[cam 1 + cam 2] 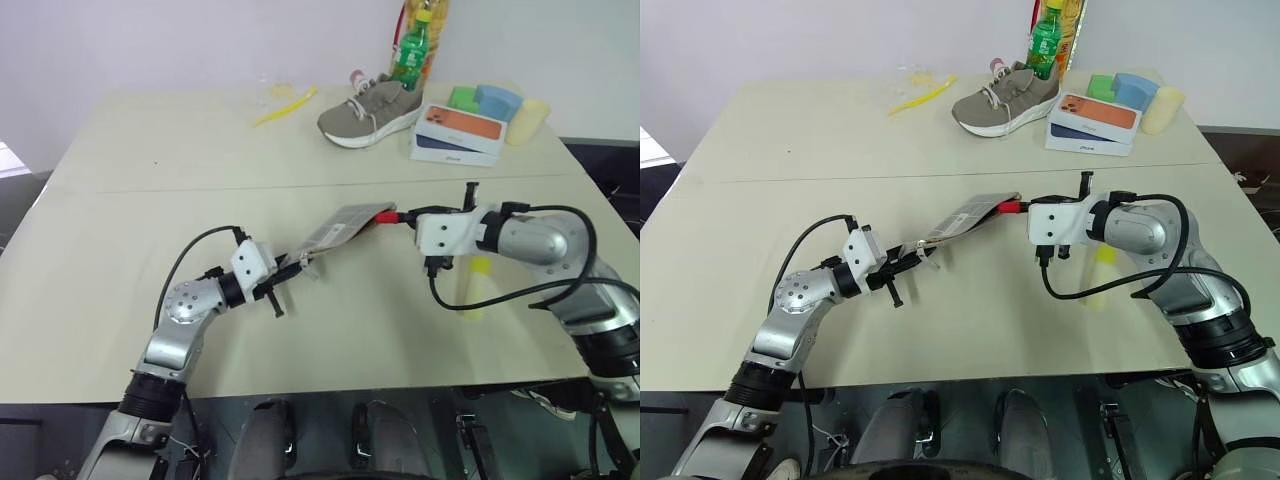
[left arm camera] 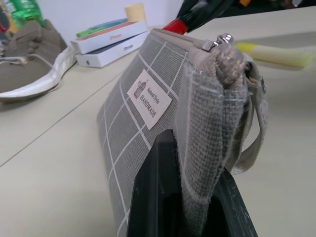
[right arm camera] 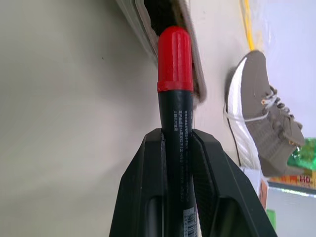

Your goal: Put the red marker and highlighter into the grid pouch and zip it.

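The left stretch of the table point(image 1: 120, 300) is bare, giving open room out to its left and near edges. The left gripper point(image 1: 288, 272) reaches level toward the right, its fingers point(image 2: 153, 197) clamped on the near corner of the grid pouch point(image 1: 340, 228), which it holds tilted up off the tabletop, with the label side facing up and the grey loop hanging by the zipper pull. The pouch's open mouth faces right, and the red cap of the red marker point(image 1: 392, 216) sits right at that opening. The right gripper point(image 1: 408, 220) points leftward and slightly down, its fingers point(image 3: 148, 197) pinching the marker's black barrel. The highlighter point(image 1: 476, 286) lies on the table beneath the right forearm, near the front edge. Along the far edge stand a shoe point(image 1: 370, 112), a green bottle point(image 1: 410, 55), stacked boxes point(image 1: 458, 135) and sponges point(image 1: 490, 100), well apart from the arms.
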Tool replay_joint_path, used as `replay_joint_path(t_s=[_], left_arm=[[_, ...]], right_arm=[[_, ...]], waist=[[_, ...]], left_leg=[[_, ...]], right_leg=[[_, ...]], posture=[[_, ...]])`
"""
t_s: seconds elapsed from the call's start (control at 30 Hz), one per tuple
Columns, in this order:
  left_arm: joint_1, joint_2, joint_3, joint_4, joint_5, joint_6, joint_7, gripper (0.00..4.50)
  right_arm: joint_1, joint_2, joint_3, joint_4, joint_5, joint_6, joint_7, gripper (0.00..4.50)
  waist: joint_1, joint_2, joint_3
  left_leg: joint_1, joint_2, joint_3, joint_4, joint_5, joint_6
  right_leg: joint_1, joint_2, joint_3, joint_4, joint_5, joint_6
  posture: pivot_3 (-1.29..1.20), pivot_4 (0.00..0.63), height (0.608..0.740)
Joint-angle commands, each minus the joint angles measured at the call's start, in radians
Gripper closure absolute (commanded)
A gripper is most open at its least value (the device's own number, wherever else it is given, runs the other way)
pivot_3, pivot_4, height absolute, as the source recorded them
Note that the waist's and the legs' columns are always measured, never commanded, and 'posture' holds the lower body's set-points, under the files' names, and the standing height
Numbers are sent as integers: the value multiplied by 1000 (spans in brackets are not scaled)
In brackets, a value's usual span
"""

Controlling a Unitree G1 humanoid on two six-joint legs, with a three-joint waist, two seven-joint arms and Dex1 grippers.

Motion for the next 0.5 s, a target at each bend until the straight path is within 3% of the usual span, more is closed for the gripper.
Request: replay_joint_path(t_s=[0.03,0.5], left_arm=[[4,7,-9,-73,1,14,1,4500],[-70,63,-50,-87,1,44,-89,4500]], right_arm=[[-24,-20,0,-19,-19,-36,13,4295],[-6,42,81,-196,25,-54,129,4295]], waist=[[0,0,0],[0,0,0]], left_leg=[[0,0,0,0,0,0],[0,0,0,0,0,0]], right_leg=[[0,0,0,0,0,0],[0,0,0,0,0,0]], posture=[[0,150,740],[0,150,740]])
